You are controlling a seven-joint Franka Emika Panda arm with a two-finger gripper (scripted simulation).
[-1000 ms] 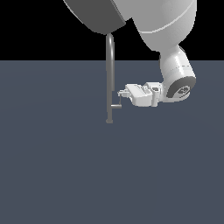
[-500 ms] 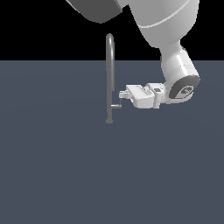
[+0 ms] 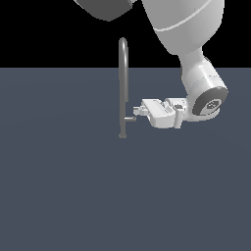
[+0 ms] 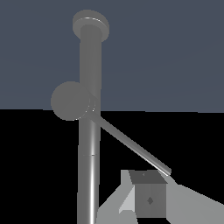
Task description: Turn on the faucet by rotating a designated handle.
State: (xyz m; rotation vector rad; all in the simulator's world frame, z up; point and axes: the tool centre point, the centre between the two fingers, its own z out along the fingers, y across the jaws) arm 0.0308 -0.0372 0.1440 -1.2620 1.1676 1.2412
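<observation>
The faucet (image 3: 122,88) is a tall, slim grey tube with an arched top, standing upright on the dark floor. It also shows in the wrist view (image 4: 89,144). The handle (image 3: 130,118) is a short stub low on the tube's side, toward the exterior view's right. In the wrist view its thin bar (image 4: 131,144) slants away from the round stub end (image 4: 70,100). My gripper (image 3: 139,111) lies level just right of the handle, with its fingers close together. One fingertip (image 4: 148,199) sits against the bar's far end. It holds nothing.
The dark grey floor (image 3: 63,196) spreads around the faucet. My white arm (image 3: 196,73) comes down from the top right of the exterior view, and a dark link (image 3: 105,7) hangs above the faucet's top.
The upper arm links have moved up and toward the exterior view's right, uncovering the faucet's arched top. The gripper stays at the handle, but has moved down and slightly right.
</observation>
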